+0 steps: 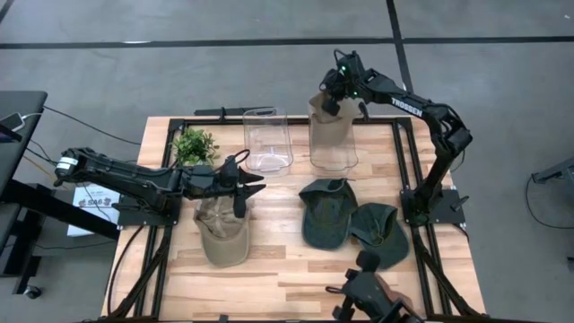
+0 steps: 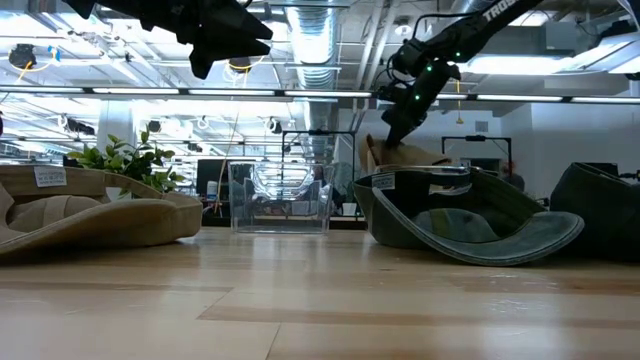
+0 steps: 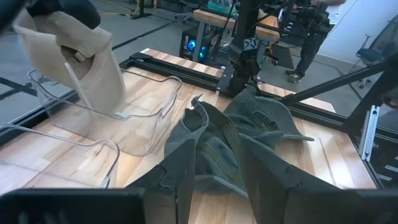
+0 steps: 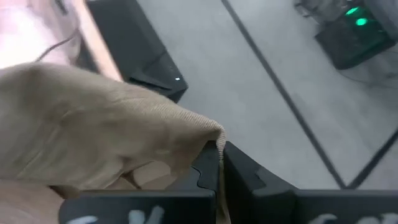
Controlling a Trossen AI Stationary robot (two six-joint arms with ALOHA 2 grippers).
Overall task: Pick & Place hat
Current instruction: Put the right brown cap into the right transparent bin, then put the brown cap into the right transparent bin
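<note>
Tan cloth of a hat (image 1: pixel 328 121) hangs pinched in the right gripper (image 1: pixel 332 100) over the clear bin (image 1: pixel 334 152) near the table's (image 1: pixel 296 269) far edge, probably mid-placement, so lowering and release come next, while the left gripper (image 1: pixel 254 187) waits spread.
</note>
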